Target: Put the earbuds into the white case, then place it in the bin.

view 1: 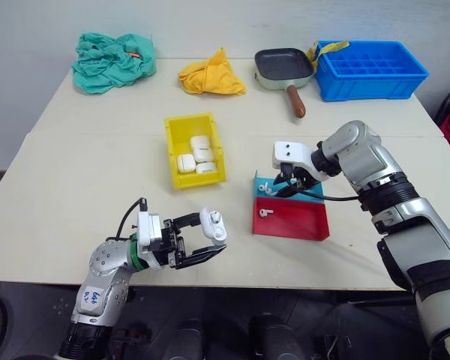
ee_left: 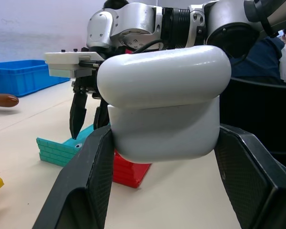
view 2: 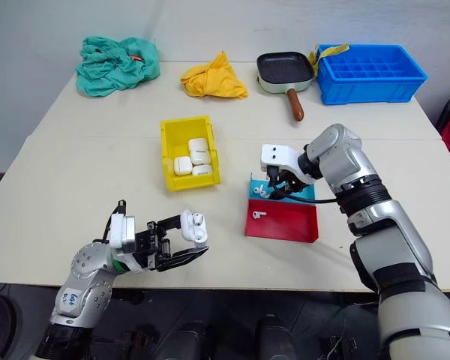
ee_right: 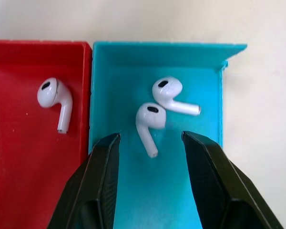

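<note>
A: On the pale desk (view 1: pixel 75 217), your left pincer (view 1: pixel 199 244) grips the glossy white case (view 1: pixel 212 223), lid up.

B: Right pincer (ee_right: pixel 150 143) hangs part-open over two white earbuds (ee_right: pixel 150 119) in the teal tray (ee_right: pixel 200 181); you'd pinch one next.

Left fingers (view 1: pixel 181 241) clamped, right fingers (ee_right: pixel 105 162) apart.

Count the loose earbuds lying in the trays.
3: two earbuds in the teal tray, one in the red tray. The right gripper may hide others.
</note>
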You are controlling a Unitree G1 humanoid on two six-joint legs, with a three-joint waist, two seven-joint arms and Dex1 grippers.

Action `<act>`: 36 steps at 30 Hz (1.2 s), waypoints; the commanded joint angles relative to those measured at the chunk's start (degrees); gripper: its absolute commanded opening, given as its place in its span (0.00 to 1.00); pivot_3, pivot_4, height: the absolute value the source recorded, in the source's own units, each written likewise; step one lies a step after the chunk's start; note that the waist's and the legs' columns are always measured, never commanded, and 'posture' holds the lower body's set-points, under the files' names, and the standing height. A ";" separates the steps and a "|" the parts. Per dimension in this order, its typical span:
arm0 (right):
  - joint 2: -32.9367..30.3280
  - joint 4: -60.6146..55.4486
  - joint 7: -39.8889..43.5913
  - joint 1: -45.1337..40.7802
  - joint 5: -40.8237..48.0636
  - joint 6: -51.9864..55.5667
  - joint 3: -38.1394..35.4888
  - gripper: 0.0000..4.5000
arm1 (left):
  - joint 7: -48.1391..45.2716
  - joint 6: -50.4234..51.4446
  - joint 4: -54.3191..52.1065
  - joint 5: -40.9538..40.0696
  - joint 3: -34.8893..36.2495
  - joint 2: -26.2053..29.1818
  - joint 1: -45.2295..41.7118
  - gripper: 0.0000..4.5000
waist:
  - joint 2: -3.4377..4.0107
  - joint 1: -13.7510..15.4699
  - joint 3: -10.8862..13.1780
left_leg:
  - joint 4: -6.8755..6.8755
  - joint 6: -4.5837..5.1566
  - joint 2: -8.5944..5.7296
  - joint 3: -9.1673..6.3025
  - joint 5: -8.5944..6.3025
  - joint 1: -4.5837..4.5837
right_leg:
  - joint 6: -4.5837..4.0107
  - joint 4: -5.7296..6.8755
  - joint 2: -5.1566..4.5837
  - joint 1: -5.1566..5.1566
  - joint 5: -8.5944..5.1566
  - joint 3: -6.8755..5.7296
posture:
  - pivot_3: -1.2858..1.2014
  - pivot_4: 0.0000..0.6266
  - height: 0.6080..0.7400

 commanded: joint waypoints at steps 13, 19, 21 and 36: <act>2.22 1.07 -1.17 -0.57 -0.50 -1.75 -0.43 0.46 | 0.76 -0.88 -2.23 -0.37 0.73 0.14 0.60 0.61 | 0.00 0.00 0.00 | 0.00 0.00 0.00 0.00 0.00 0.00 | 0.00 0.02 0.00 -0.01 0.00 0.00 | 0.52 0.24 1.00; 2.41 2.17 -1.46 -0.33 -1.34 -2.45 0.07 0.46 | 1.03 -0.84 -2.65 -0.40 0.83 0.33 0.78 0.61 | 0.00 -0.01 0.00 | 0.00 0.00 0.00 0.00 0.00 0.00 | 0.00 0.03 0.00 -0.02 0.00 0.00 | 0.52 0.24 1.00; 2.37 2.50 -1.48 -0.28 -1.40 -2.67 0.10 0.46 | 1.05 -0.85 -2.68 -0.42 0.90 0.43 0.84 0.61 | 0.00 -0.02 0.00 | 0.00 0.00 0.00 0.00 0.00 0.00 | 0.00 0.03 0.00 -0.02 0.00 0.00 | 0.52 0.24 1.00; 2.39 2.43 -1.65 0.59 -1.16 -2.59 -0.36 0.10 | 1.13 -1.01 -2.20 -0.34 0.89 0.44 0.45 0.61 | 0.00 -0.02 0.00 | 0.00 0.00 0.00 0.00 0.00 0.00 | 0.00 0.03 0.00 -0.01 0.00 0.01 | 0.52 0.24 1.00</act>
